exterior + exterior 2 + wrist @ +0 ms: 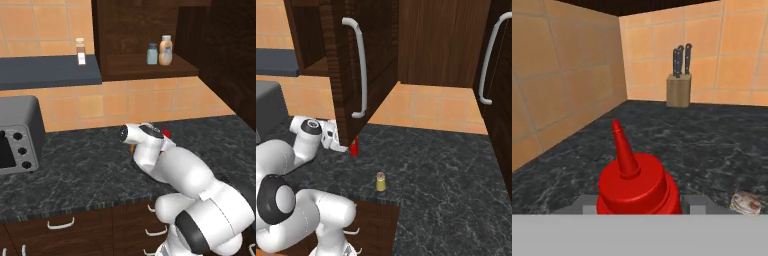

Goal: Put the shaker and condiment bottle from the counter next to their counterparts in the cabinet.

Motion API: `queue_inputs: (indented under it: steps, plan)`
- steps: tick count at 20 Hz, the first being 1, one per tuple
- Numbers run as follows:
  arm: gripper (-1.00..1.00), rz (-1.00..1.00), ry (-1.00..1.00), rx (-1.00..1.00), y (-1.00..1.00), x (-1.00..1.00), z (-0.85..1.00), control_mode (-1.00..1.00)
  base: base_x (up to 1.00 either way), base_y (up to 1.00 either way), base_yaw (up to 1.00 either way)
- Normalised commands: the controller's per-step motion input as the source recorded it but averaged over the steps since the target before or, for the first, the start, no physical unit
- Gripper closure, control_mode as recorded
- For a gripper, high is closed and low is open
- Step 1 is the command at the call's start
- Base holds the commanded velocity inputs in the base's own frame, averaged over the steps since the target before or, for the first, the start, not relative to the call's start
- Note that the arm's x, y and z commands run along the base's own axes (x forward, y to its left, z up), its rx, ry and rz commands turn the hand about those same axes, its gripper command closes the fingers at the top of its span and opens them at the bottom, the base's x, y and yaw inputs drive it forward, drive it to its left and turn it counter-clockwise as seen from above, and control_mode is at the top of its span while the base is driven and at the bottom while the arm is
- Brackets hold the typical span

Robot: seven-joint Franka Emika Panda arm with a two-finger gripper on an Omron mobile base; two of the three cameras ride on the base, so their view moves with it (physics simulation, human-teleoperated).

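Note:
The red condiment bottle (pixel 634 185) stands upright on the black counter (pixel 90 165) near the tiled wall. My gripper (pixel 637 205) is shut on its body, with a finger (pixel 587 204) pressed to each side. From the right base, the condiment bottle (pixel 354 146) shows just below the open cabinet door (pixel 356 65), with the gripper (pixel 346 146) at its left. The yellow-green shaker (pixel 380 181) stands apart near the counter's front edge, and its cap (pixel 745 202) shows low right of the hand. The counterparts, a blue-grey shaker (pixel 152 54) and a tan bottle (pixel 165 50), stand on the cabinet shelf (pixel 145 67).
A grey toaster oven (pixel 17 135) sits at the counter's left. A clear jar (pixel 80 51) stands on the dark-blue wall shelf (pixel 47 71). A knife block (pixel 678 90) stands against the far wall. The open door hangs directly over the gripped bottle.

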Motion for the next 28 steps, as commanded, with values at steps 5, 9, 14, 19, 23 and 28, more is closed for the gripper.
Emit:
queue_inputs:
  steps: [5,9,14,19,23,28]
  plan:
    - [1.00,0.10,0.00,0.00,0.07,0.03,0.85,-1.00,0.00,0.00,0.00]
    - [1.00,0.15,0.00,0.00,0.01,0.03,0.86,-1.00,0.00,0.00,0.00]
    - [1.00,0.15,0.00,0.00,0.04,0.00,0.86,-1.00,0.00,0.00,0.00]
    - [1.00,0.17,0.00,0.00,0.04,0.02,0.90,-1.00,0.00,0.00,0.00]
    - [1.00,0.15,0.00,-0.01,0.00,0.02,0.93,-1.00,0.00,0.00,0.00]
    - [1.00,0.14,0.00,-0.05,0.00,0.00,0.95,-1.00,0.00,0.00,0.00]
